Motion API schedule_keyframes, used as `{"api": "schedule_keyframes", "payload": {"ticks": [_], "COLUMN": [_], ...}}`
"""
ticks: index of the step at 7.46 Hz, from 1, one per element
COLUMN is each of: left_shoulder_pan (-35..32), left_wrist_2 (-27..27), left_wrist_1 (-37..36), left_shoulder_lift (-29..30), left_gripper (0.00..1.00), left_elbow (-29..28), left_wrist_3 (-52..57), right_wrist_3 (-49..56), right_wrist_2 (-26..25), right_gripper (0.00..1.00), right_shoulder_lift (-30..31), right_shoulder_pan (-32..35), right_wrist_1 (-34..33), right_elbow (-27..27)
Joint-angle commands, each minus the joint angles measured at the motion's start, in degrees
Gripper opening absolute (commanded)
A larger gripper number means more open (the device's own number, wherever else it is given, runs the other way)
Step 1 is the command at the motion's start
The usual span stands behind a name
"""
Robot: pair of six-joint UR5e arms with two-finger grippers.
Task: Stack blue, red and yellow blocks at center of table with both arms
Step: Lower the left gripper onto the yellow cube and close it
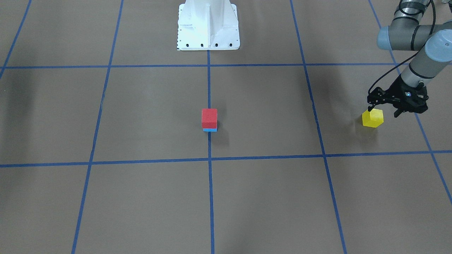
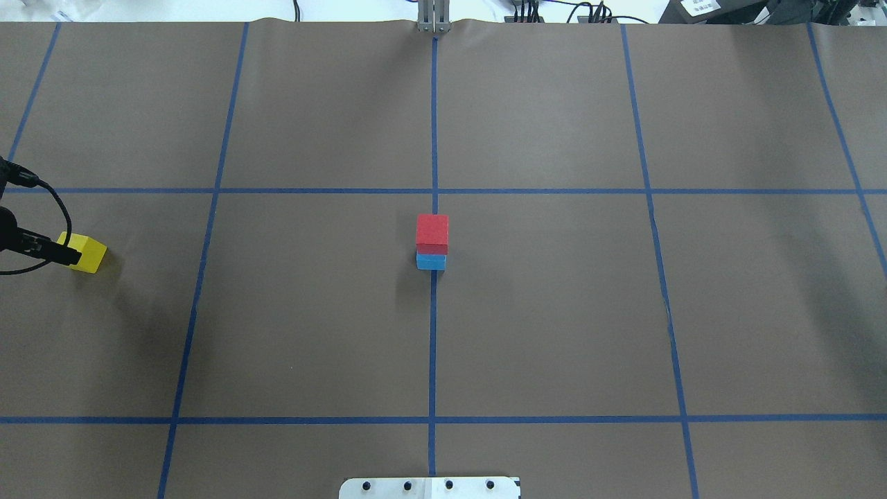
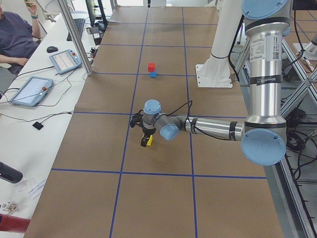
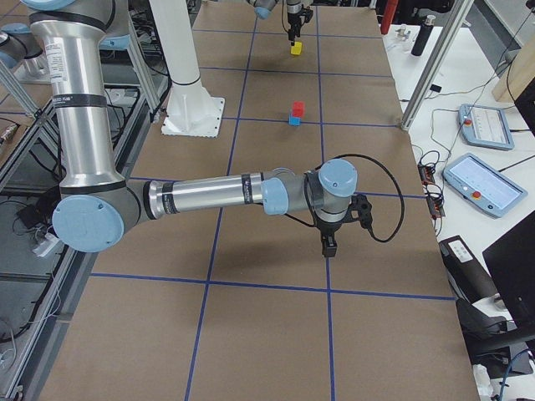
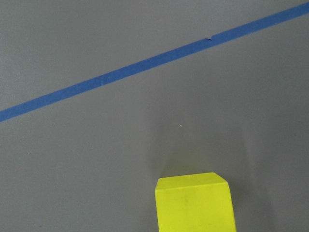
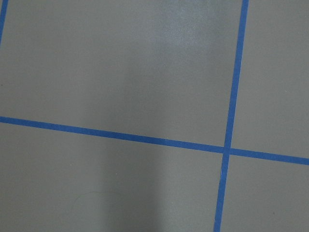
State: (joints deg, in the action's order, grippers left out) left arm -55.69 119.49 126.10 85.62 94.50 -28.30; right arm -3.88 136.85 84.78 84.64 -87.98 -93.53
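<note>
A red block (image 1: 209, 118) sits on a blue block (image 1: 210, 129) at the table's center, on a tape line between crossings; the stack also shows in the overhead view (image 2: 432, 234). A yellow block (image 1: 373, 118) rests on the table far out on my left side. My left gripper (image 1: 383, 111) hovers low over it, open, with one finger (image 1: 369, 108) at the block's top and the other off to its side. The left wrist view shows the yellow block (image 5: 195, 203) at its bottom edge. My right gripper (image 4: 328, 244) shows only in the exterior right view, well above bare table, and it is open.
The robot's white base (image 1: 207, 24) stands at the table's near edge. Brown paper with blue tape grid lines (image 2: 434, 312) covers the table. Operators' tablets (image 4: 485, 125) and cables lie on a side bench beyond the far edge.
</note>
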Motion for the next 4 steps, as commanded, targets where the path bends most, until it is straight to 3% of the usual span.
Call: {"api": "schedule_keyframes", "payload": {"ticks": [1,4], "left_shoulder_pan": [0.06,0.15], "left_wrist_2": [0.04,-0.05], "left_wrist_1": [-0.24,0.54], "left_shoulder_lift": [1.12,2.97], "left_gripper": [1.0,1.0], "left_elbow": [-0.54,-4.13], "left_wrist_3": [-0.35,-4.4], "right_wrist_3": [0.18,0.19], "right_wrist_2": [0.0,0.0], "right_gripper": [1.0,1.0], "right_shoulder_lift": [-0.05,-0.14], "right_shoulder_pan": [0.0,0.0], "right_wrist_1": [0.0,0.0], "right_elbow": [-0.07,-0.07]}}
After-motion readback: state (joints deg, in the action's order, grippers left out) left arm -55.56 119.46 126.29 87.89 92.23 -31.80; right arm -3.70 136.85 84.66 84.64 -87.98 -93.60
